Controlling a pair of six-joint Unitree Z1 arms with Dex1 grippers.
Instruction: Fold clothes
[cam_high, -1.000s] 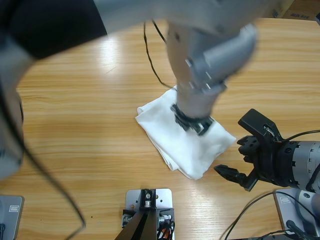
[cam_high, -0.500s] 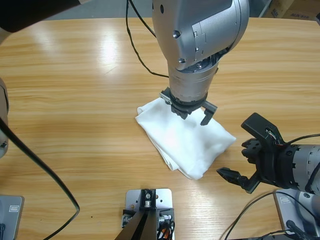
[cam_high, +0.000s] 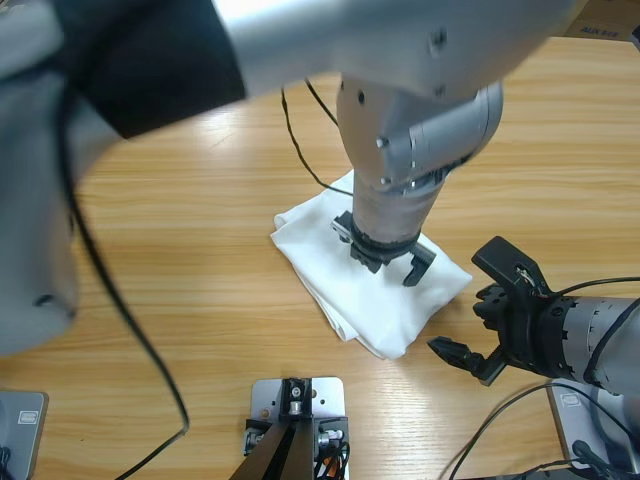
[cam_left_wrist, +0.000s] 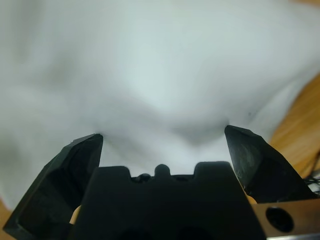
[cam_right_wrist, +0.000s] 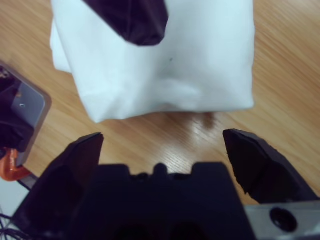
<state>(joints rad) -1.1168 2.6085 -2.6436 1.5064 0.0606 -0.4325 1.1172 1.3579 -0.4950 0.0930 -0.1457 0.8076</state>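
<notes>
No lettering or label can be read on the folded white T-shirt, which is laid at the middle of the wooden table; a black cable is trailed at 12 o'clock of it; the left claw is held directly over the cloth, jaws apart; the right claw is spread wide at 4 o'clock, just beside the shirt's corner.

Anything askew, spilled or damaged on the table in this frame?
Nothing stands out. The white T-shirt lies folded into a compact bundle, set diagonally on the wooden table. The left gripper is over it with jaws open; the right gripper waits open beside it, off the cloth.
</notes>
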